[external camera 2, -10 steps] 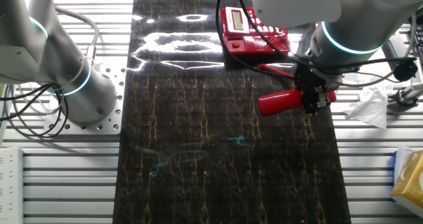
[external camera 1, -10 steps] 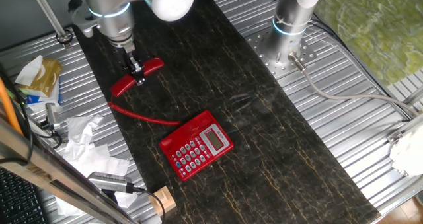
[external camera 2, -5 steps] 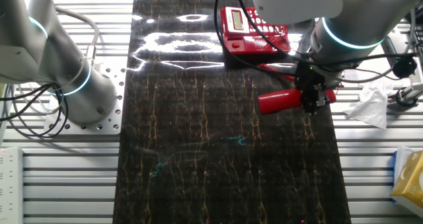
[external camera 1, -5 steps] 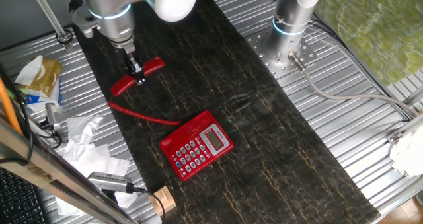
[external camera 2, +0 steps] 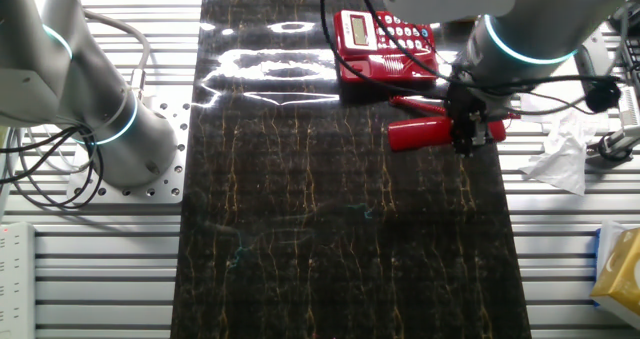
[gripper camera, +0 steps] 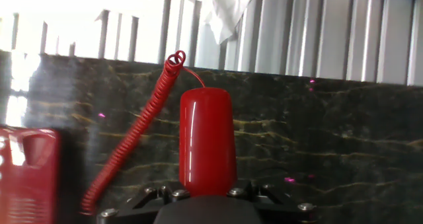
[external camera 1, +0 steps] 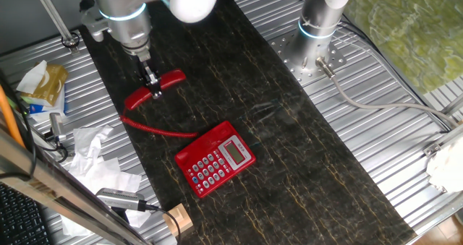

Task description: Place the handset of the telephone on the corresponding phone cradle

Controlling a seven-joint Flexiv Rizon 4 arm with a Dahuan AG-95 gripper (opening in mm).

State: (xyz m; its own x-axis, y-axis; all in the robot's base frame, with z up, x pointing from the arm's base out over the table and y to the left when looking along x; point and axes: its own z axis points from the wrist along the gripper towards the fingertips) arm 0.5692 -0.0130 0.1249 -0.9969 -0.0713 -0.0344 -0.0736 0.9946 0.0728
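Note:
The glossy red handset (external camera 1: pixel 154 88) hangs in my gripper (external camera 1: pixel 153 86), held at its middle a little above the dark mat. It also shows in the other fixed view (external camera 2: pixel 425 134) under my gripper (external camera 2: pixel 470 137), and in the hand view (gripper camera: pixel 206 141) it juts out from between the jaws. Its red coiled cord (external camera 1: pixel 155 126) runs to the telephone (external camera 1: pixel 215 159), a squarish red base with grey keys and a display. The phone cradle (external camera 2: pixel 383 69) is the long red strip beside the keypad and nothing lies in it. The telephone's edge shows at the hand view's left (gripper camera: pixel 26 171).
A second grey robot base (external camera 1: pixel 318 28) stands on the ribbed metal table (external camera 1: pixel 405 151) right of the mat. Crumpled paper (external camera 1: pixel 90 147), a pack of tissues and a small wooden block (external camera 1: pixel 177 220) lie at the left. White tissue (external camera 2: pixel 560 164) lies near the arm.
My gripper has moved with the handset toward the telephone. The cord has shifted with it. The telephone has not moved.

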